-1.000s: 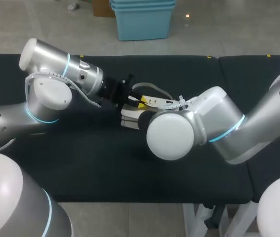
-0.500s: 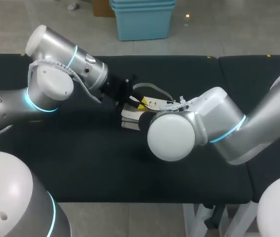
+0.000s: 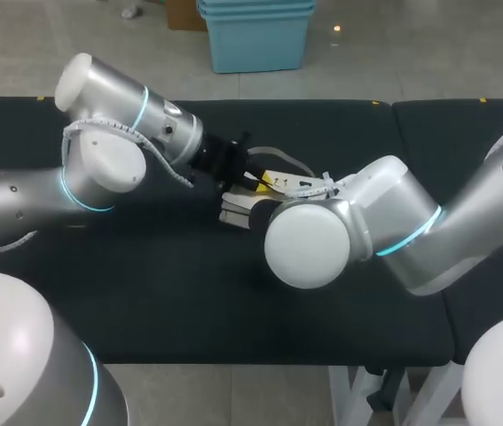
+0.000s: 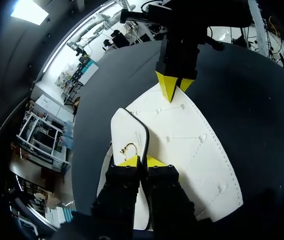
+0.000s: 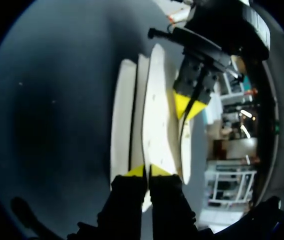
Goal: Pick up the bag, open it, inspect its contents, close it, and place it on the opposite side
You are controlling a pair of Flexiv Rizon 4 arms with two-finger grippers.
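My left end effector (image 4: 142, 161) is pinched narrow on the flap edge of the white bag (image 4: 192, 150). My right end effector (image 5: 146, 171) clamps the opposite edge. The bag is at mid-tabletop (image 3: 145, 293), between them.

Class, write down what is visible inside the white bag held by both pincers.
No contents show. The bag presents only its white stitched outside and a black-edged flap, pinched by the left pincer; the right pincer grips another edge. The interior is covered.

A black, matte-topped table (image 3: 145, 293) stands in two sections, a narrow seam (image 3: 396, 129) dividing them toward its right end, small yellow tabs (image 3: 374, 102) dotting its far edge.
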